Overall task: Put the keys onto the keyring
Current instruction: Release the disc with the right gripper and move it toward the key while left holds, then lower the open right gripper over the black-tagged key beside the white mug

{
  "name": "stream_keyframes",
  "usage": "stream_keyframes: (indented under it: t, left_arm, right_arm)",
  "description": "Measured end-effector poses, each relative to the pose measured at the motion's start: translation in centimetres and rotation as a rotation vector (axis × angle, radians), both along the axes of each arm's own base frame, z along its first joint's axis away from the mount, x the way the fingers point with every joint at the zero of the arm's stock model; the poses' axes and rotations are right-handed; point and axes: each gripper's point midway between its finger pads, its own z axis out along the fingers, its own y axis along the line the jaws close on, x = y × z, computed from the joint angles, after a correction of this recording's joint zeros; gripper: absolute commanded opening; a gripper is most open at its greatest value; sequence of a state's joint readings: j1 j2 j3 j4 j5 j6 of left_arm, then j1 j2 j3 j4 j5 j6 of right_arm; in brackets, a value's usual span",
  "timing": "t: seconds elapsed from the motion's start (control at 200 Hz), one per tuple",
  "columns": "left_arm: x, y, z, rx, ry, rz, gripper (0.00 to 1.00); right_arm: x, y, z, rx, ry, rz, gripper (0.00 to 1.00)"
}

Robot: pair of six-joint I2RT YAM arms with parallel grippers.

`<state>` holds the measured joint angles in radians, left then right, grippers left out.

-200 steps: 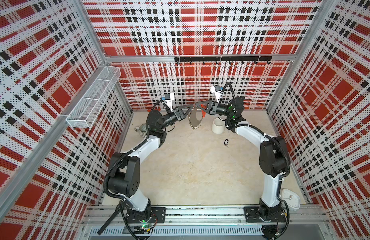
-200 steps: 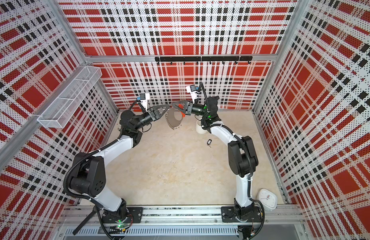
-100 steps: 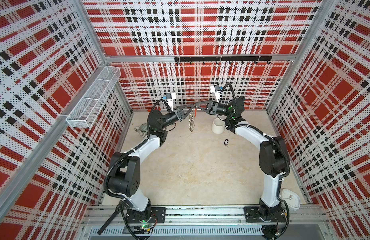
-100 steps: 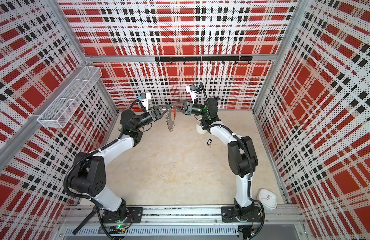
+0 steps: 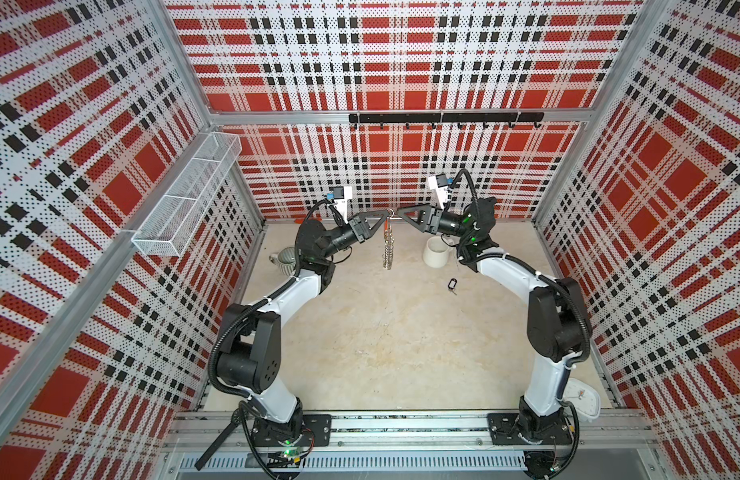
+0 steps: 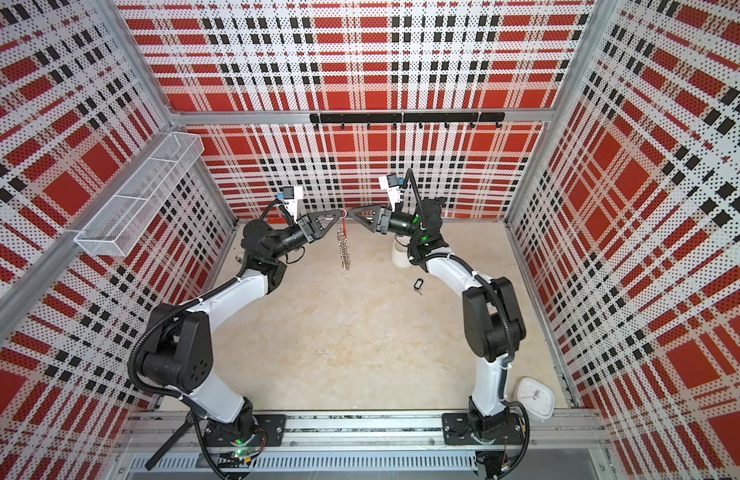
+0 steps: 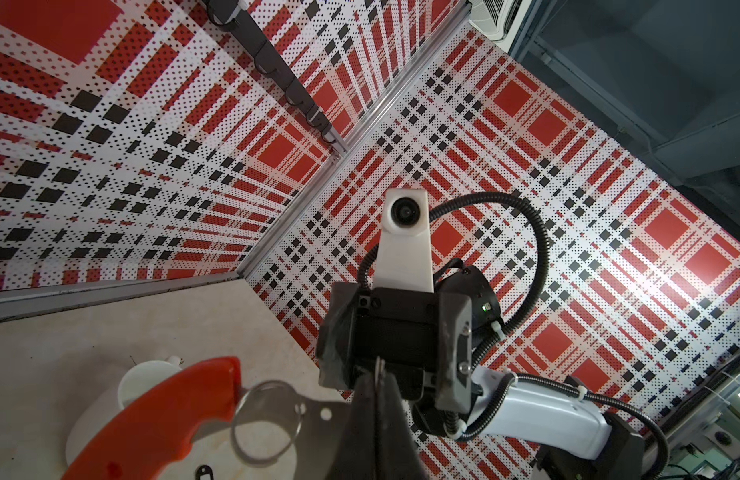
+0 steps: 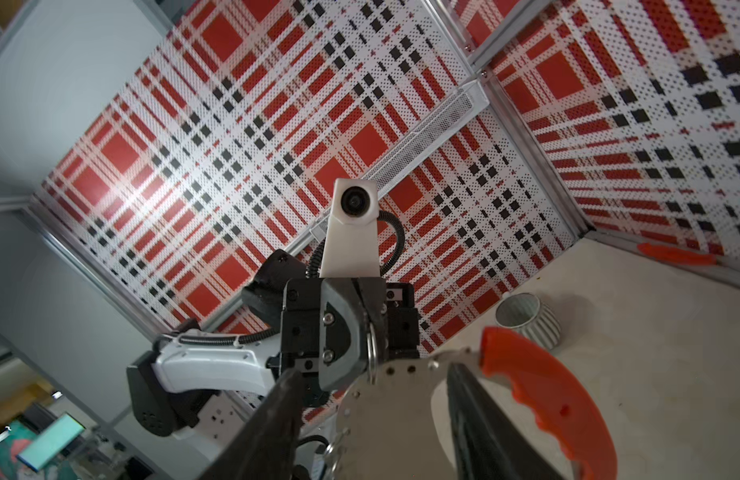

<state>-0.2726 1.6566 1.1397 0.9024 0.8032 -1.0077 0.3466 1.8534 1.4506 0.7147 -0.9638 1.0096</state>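
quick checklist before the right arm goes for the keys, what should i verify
1. left claw shut on the keyring's upper edge: ok
2. right claw open, jaws apart either side of the keyring plate: ok
3. keys lying free on the table, touched by neither claw: ok
4. keys on keyring: not ok
5. white mug clear of the right claw's way to the keys: cannot tell
6. keyring hanging steady: cannot tell

R hand (image 5: 398, 213) opened, keyring (image 5: 388, 249) swung edge-on, hangs from L hand (image 5: 387, 213)
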Motion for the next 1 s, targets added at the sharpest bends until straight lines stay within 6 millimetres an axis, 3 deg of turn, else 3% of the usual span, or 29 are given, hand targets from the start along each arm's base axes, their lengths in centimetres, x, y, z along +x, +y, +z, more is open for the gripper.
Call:
stream_keyframes:
  t: [0.065, 0.155, 0.271, 0.426, 0.496, 0.586, 0.621, 0.691, 0.892, 1.002]
  left_arm:
    - [0.2, 0.1, -0.1, -0.002, 0.001, 0.017, 0.0]
    - [0.9, 0.2, -0.8, 0.005, 0.019, 0.062, 0.0]
    - [1.4, 0.2, -2.6, 0.053, 0.04, 0.154, 0.0]
    - [0.8, -0.9, -4.7, 0.18, -0.002, 0.278, 0.0]
    - [0.6, -1.4, -5.2, 0.222, -0.026, 0.3, 0.0]
    - [0.7, -1.5, -5.7, 0.256, -0.034, 0.311, 0.0]
    - [0.8, -1.3, -5.9, 0.265, -0.034, 0.314, 0.0]
    - [0.7, -1.3, -6.2, 0.272, -0.039, 0.31, 0.0]
    - [0.7, -0.3, -9.2, 0.304, 0.025, 0.356, 0.0]
    - [0.2, 0.5, -10.0, 0.314, 0.048, 0.386, 0.0]
  right_arm:
    - [1.6, -2.0, -0.9, -0.07, 0.026, -0.152, 1.0]
    - [4.0, -5.8, -2.1, -0.2, 0.037, -0.44, 1.0]
    - [4.5, -10.5, -4.7, -0.377, 0.065, -0.728, 1.0]
    - [4.5, -17.0, -11.7, -0.664, 0.163, -1.038, 1.0]
    - [3.5, -19.8, -15.6, -0.808, 0.236, -1.135, 1.0]
    - [2.2, -22.0, -19.3, -0.921, 0.327, -1.182, 1.0]
    - [1.9, -22.5, -20.4, -0.94, 0.365, -1.172, 0.99]
    - [1.7, -22.3, -22.6, -0.959, 0.426, -1.112, 0.87]
    - [0.2, -19.7, -30.3, -0.99, 0.595, -0.88, 0.56]
    - [-0.5, -18.5, -33.4, -1.009, 0.654, -0.78, 0.45]
